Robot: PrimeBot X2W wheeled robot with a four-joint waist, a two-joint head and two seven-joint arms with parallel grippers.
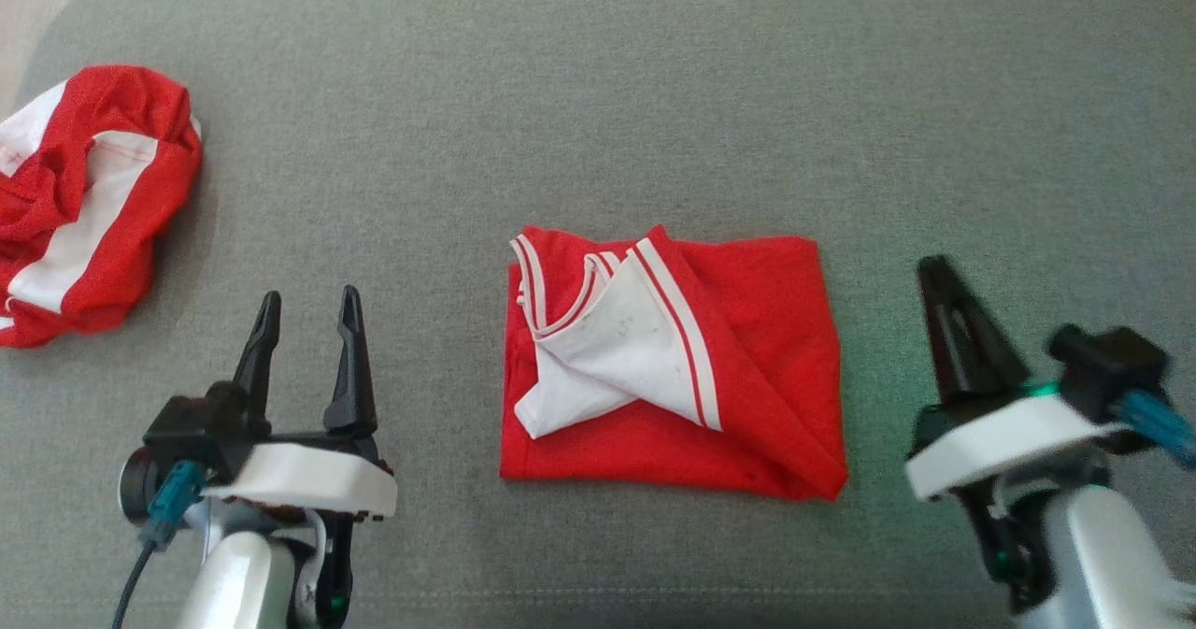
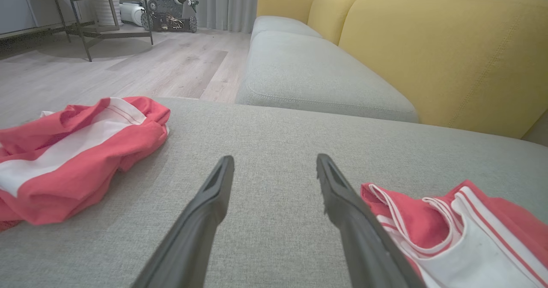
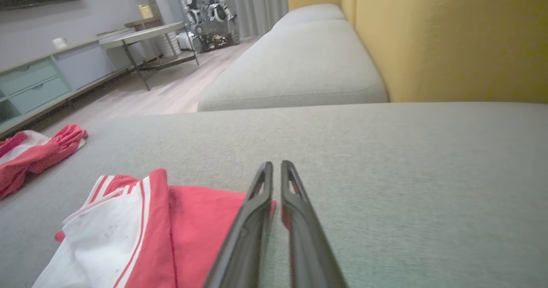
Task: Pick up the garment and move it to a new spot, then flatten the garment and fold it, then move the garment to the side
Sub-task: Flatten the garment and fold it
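Folded garment [image 1: 673, 367] flat at centre of grey cushion [image 1: 654, 96]; fold looks unfinished. Near-left, left gripper [image 1: 310, 294] jaws spread wide, empty. Just right of garment, right gripper [image 1: 934, 269] jaws pinched together on nothing: likely staged for straightening the twisted top layer.

The folded garment [image 1: 747, 358] is bright red. It has a big white patch, with thin red and white stripes along the edges of the patch. The crumpled garment [image 1: 89, 199] is red too, with a wide white band. The sofa seat [image 1: 598, 96] is plain grey and the sofa back [image 2: 428, 44] is yellow. The floor [image 2: 150, 65] is pale wood with long plank lines. The left gripper [image 1: 310, 297] and the right gripper [image 1: 939, 278] are black in front and white behind. The plug [image 1: 177, 507] is blue-green. The drawers [image 3: 30, 87] are soft green. The curtain [image 2: 231, 1] is grey.
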